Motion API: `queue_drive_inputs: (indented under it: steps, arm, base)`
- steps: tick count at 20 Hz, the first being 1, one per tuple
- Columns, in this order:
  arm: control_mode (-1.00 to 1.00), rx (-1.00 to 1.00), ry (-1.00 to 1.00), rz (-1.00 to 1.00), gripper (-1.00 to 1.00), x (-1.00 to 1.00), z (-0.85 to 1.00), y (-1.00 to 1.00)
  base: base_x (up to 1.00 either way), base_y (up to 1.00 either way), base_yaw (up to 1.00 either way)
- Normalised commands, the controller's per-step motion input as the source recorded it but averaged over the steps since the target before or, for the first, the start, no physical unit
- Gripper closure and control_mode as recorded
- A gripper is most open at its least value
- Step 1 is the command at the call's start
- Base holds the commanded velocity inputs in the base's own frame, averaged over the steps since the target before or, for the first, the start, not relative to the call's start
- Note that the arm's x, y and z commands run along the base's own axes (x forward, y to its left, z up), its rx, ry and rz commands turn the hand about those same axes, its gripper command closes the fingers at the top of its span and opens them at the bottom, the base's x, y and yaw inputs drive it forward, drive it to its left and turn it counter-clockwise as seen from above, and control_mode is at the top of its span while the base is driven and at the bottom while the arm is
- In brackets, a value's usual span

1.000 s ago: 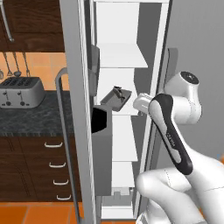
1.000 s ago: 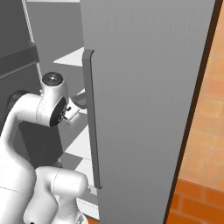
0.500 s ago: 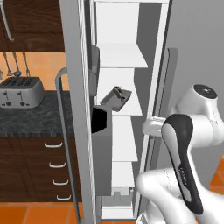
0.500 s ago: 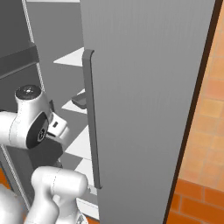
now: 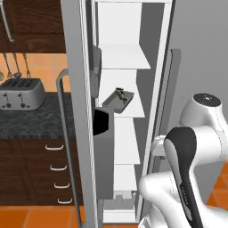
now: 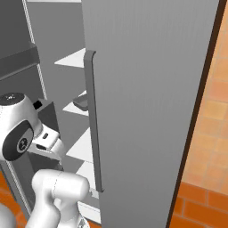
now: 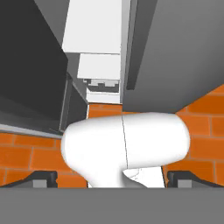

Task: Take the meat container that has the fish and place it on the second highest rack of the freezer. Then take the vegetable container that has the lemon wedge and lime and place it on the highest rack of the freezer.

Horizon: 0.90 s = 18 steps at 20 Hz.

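The meat container (image 5: 118,99) is a dark tray with a small piece in it, too small to identify. It rests slightly tilted on the freezer rack (image 5: 133,110) just below the uppermost visible rack (image 5: 124,60). From the right it peeks out behind the door handle (image 6: 81,102). My gripper (image 7: 113,179) is open, its two dark fingertips (image 7: 42,178) far apart with nothing between them. It points down at the floor in front of the freezer, well below and clear of the container. The vegetable container is out of view.
The closed door beside the freezer with its long handle (image 6: 91,124) stands close on the right. The left door carries a grey bin (image 5: 104,151) and a bar handle (image 5: 67,133). A toaster (image 5: 20,93) sits on the dark counter (image 5: 40,124), above drawers (image 5: 58,178).
My arm has pulled back out of the freezer, away from the meat container, and folded down toward the base. The container stays on its rack.
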Motion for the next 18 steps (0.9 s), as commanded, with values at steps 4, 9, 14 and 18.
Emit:
queue_drive_inputs:
  steps: [4,9,14,18]
  arm:
    - [1.0,-0.01,0.0,0.0,-1.0,0.0,-0.05,0.0]
    - [1.0,0.0,0.0,0.0,-1.0,0.0,0.0,0.0]
    - [1.0,0.0,0.0,0.0,-1.0,0.0,0.0,0.0]
    - [1.0,0.0,0.0,0.0,-1.0,0.0,0.0,0.0]
  base:
    - [-0.02,-0.22,0.0]
    - [-0.51,-0.94,-0.03]
    - [-0.83,-0.22,0.38]
    - [-0.39,0.0,0.94]
